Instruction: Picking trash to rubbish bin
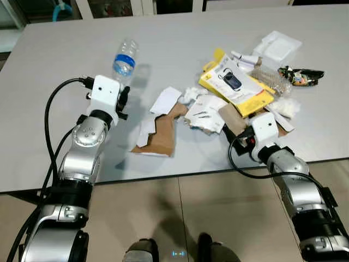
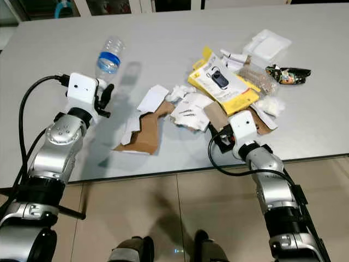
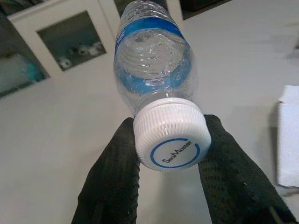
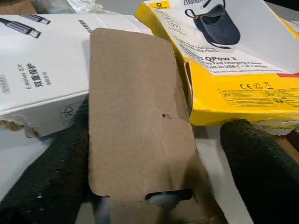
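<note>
trash still covers most of the grey tabletop (image 1: 180,27), and by the look of it the clearing has barely started. the left claw (image 3: 169,154) grips a clear plastic bottle (image 1: 125,57) by its white cap (image 3: 171,135), one black finger (image 3: 112,182) pressed to each side, the bottle held above the far left of the tabletop. the right claw (image 4: 154,163) sits at the near edge of the heap on the right, its fingers spread wide on either side of a brown cardboard flap (image 4: 135,112), which it does not yet pinch. left to collect are the torn brown cardboard (image 1: 161,136) and white paper (image 1: 165,100) in the middle, the yellow package (image 1: 234,82), a white box (image 4: 42,60) printed with a cable, a white tray (image 1: 278,46) and a dark wrapper (image 1: 300,75) at the far right. no rubbish bin can be made out, so the drop-off spot is unknown; the lower layers of the heap are hidden under what lies on top.
</note>
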{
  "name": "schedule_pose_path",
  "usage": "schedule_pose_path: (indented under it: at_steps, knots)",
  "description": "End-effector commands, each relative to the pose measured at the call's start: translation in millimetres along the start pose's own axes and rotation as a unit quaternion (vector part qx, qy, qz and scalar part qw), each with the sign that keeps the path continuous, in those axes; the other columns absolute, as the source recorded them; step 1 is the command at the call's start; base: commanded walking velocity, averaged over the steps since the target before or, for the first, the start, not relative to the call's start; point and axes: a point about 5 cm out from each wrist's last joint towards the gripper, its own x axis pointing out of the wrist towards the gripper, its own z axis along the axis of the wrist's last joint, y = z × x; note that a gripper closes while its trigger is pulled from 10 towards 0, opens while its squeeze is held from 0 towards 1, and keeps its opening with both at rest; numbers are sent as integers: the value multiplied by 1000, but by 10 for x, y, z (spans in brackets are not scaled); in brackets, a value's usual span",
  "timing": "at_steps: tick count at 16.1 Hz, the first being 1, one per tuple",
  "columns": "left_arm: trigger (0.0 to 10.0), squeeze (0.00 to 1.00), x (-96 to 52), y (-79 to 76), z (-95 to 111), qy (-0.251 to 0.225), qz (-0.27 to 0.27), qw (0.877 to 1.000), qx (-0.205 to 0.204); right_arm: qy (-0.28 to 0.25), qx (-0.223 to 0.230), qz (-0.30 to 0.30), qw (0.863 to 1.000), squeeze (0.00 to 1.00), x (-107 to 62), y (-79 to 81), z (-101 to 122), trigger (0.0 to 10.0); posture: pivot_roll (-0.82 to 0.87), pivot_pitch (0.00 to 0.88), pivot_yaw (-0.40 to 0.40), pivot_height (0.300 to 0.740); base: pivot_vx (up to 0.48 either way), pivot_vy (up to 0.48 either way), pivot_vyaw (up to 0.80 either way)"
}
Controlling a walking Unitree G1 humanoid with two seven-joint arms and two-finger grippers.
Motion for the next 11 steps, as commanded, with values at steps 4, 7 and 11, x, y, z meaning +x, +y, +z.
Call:
schedule_pose_path:
  at_steps: [4, 7, 11]
  knots:
    - [10000, 0, -96, -77, -37, 25, -76, 996, -41, 86, 20, 20, 996, 0, -91, 102, -453, 0, 348, 258, 49, 740, 0, 0, 0]
    - [10000, 0, -171, -71, -71, 49, -115, 991, -43, 87, 20, 21, 996, 0, -107, 88, -485, 0, 349, 262, 52, 740, 0, 0, 0]
    - [10000, 0, -251, -146, -58, 64, -156, 984, -56, 84, 31, 29, 996, 0, -112, 142, -518, 0, 352, 266, 58, 740, 0, 0, 0]
